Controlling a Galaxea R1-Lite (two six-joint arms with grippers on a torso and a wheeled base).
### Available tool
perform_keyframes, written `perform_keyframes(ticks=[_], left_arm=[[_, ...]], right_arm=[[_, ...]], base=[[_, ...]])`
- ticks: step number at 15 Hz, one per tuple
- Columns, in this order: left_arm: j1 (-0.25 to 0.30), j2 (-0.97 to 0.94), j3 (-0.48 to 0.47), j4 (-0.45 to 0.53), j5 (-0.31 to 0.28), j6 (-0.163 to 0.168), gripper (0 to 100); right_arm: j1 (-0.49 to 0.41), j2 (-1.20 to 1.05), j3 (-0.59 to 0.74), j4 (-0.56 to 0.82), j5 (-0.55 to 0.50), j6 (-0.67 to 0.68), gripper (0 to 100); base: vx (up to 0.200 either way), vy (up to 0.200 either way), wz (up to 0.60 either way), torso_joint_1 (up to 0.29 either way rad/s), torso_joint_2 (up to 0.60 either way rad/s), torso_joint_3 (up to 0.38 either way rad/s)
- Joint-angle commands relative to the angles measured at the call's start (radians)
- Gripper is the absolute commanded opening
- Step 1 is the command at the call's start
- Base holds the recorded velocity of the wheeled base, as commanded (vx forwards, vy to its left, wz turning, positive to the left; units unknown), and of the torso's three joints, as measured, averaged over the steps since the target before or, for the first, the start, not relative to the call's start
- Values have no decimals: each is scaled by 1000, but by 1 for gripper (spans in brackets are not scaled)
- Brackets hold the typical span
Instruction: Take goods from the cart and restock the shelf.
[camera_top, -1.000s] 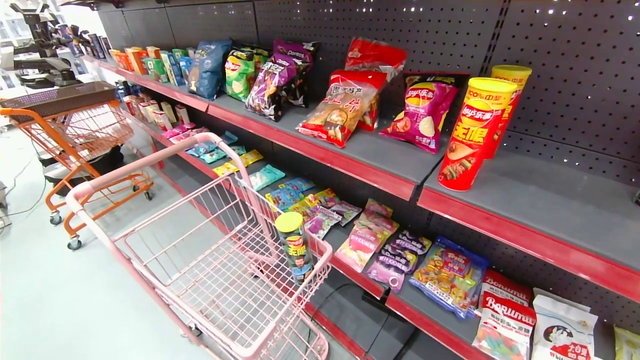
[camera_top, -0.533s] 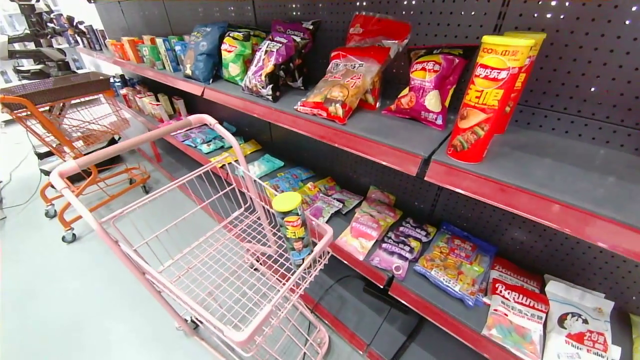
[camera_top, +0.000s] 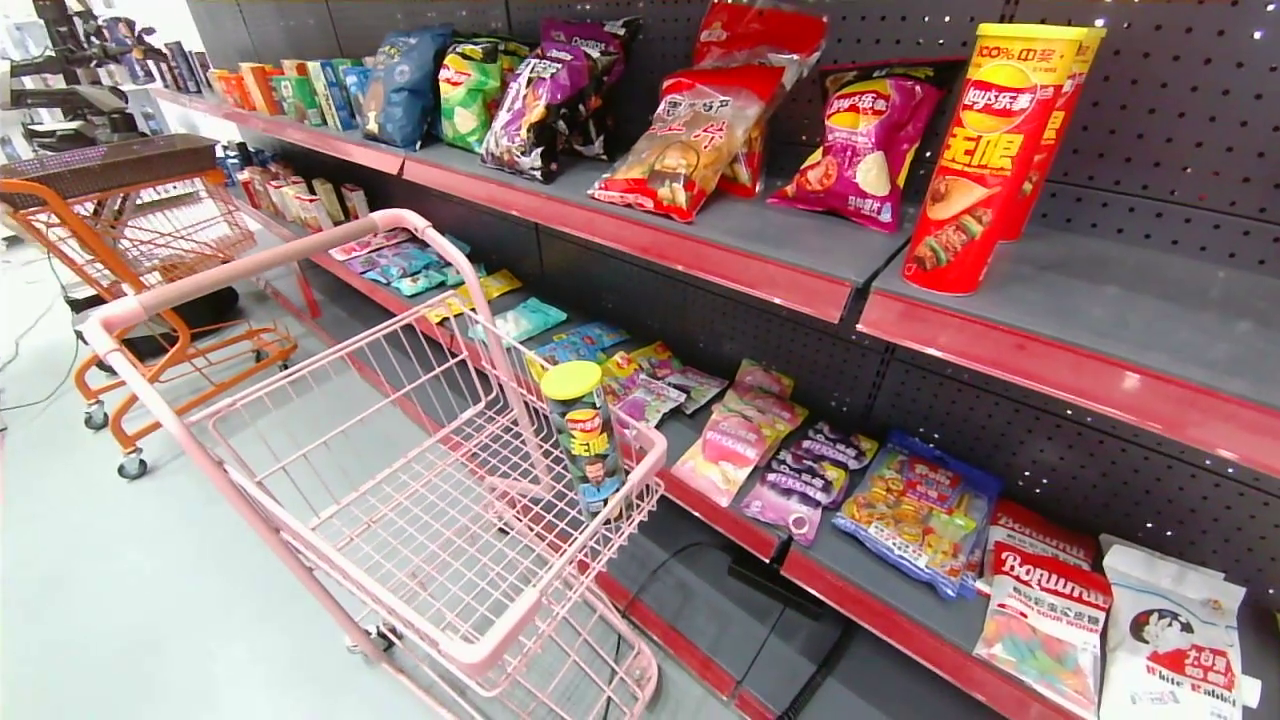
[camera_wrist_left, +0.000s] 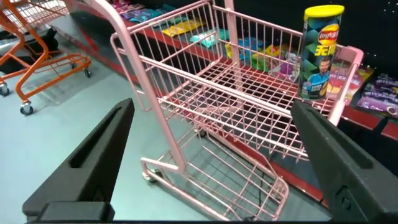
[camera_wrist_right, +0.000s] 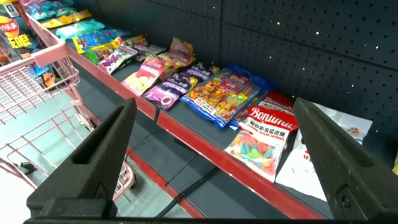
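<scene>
The cart (camera_top: 250, 270), a pink wire one, stands alongside the shelf (camera_top: 1100, 300), close enough, I'd say, that goods need only a short lift across. One can (camera_top: 585, 440) with a yellow lid is all I can see in it, upright in the basket corner nearest the shelf and touching the wire wall. Standing like that it offers its round side for a grasp, and the corner wires probably keep it from toppling. The left gripper (camera_wrist_left: 211, 112) hangs off the cart's aisle side, facing it, fingers spread wide with nothing between them. The can is across the basket from it, well apart, and that spread looks ample for the can's girth. The right gripper (camera_wrist_right: 214, 109) is past the cart's shelf-side end, above the low board where bags (camera_wrist_right: 230, 93) of sweets lie flat, and it too is wide and empty. Up beyond the cart two red cans (camera_top: 985, 150) stand on the upper board with bare grey board beside them, which looks the likely home for the can, being the same shape. An orange cart (camera_top: 150, 230) sits behind the cart, farther down the aisle. Nothing is lifted yet, and the risk I'd watch is a finger catching the wires next to the can
</scene>
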Motion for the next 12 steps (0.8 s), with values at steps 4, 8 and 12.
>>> perform_keyframes(ticks=[4,8,12], left_arm=[[-111,558,-598,-61,-3,-160,100],[-111,1093,-749,-144,-63,-129,100],[-113,1513,-729,-431,-283,-87,100]], right_arm=[[0,-1,0,0,0,1,100],[0,-1,0,0,0,0,100],[0,-1,0,0,0,-2,100]], base=[[0,0,0,0,0,0],[0,0,0,0,0,0],[0,0,0,0,0,0]])
